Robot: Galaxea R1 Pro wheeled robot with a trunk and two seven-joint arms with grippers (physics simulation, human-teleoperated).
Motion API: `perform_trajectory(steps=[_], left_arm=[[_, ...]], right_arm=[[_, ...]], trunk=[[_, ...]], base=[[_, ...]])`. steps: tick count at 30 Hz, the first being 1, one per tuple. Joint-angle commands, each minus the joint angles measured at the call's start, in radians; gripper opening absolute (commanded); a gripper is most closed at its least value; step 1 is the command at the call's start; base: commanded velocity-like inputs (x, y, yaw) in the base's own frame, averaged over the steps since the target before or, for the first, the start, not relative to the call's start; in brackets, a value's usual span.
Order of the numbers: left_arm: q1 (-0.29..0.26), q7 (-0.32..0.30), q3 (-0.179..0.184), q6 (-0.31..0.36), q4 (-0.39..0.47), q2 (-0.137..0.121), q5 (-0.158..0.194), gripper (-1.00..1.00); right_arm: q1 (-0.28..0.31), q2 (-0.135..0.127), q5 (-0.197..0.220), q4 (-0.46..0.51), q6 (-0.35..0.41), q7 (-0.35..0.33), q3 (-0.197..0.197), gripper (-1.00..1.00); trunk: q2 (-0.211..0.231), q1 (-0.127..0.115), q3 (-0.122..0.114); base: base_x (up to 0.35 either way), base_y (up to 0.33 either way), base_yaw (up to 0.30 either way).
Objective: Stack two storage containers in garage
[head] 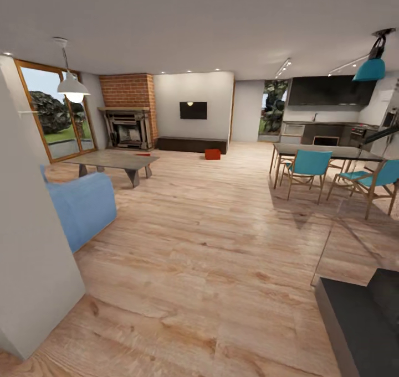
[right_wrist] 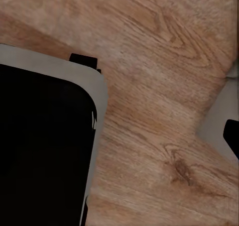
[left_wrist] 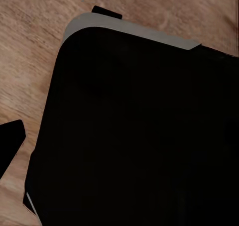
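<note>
One storage container sits far across the living room on the wood floor, just in front of the dark low bench below the TV. 2nd container: maybe the small red sliver on the floor behind the coffee table, too small to tell. Wrist views: dark robot base over planks; grippers' state can't tell.

far storage container too small for detail, blue sofa partly behind wall corner
</note>
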State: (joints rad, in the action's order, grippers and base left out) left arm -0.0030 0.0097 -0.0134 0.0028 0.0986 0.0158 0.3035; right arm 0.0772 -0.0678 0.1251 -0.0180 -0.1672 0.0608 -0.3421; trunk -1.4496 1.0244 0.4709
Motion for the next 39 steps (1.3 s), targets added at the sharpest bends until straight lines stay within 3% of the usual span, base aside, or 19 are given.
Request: perform_trajectory(steps=[1, 39], left_arm=[[0.000, 0.001, -0.001, 0.000, 0.001, 0.000, 0.005, 1.00], [0.000, 0.000, -0.002, 0.005, 0.002, -0.007, 0.006, 1.00]], right_arm=[[0.001, 0.000, 0.010, -0.002, -0.005, 0.001, -0.009, 1.00], [0.001, -0.001, 0.008, -0.002, -0.007, 0.011, -0.012, 1.00]], trunk=[[0.000, 0.001, 0.001], [0.000, 0.001, 0.001]], base=[[0.333, 0.000, -0.257], [0.334, 0.000, -0.013]])
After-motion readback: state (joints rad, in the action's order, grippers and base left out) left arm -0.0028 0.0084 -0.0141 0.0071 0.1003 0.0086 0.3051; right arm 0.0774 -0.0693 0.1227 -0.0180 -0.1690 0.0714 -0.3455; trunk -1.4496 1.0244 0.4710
